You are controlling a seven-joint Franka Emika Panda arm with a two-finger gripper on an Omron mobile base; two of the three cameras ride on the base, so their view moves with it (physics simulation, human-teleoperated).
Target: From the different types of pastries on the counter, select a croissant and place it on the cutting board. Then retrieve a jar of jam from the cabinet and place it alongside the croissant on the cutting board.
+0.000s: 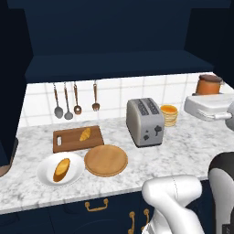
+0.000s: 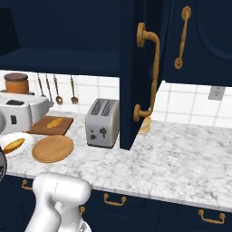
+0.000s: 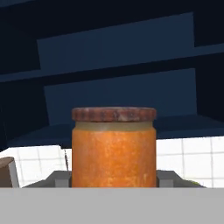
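Between my gripper's [image 3: 113, 183] closed fingers sits the jar of jam [image 3: 113, 146], upright, its brown lid level, held up in front of the dark cabinet [image 3: 118, 52]. Down on the counter [image 1: 183, 151], the croissant [image 1: 85, 134] lies on the cutting board [image 1: 68, 141], just behind the round wooden plate [image 1: 106, 160] and left of the toaster [image 1: 145, 122].

Glossy white rounded arm [image 1: 176, 201] with smooth, bulbous link shells, dark charcoal joint section [image 1: 222, 183] between the white segments, boxy pale grey-white hand housing [image 1: 209, 106] with softened corners, small dark recessed panel on its side, no visible cables or markings
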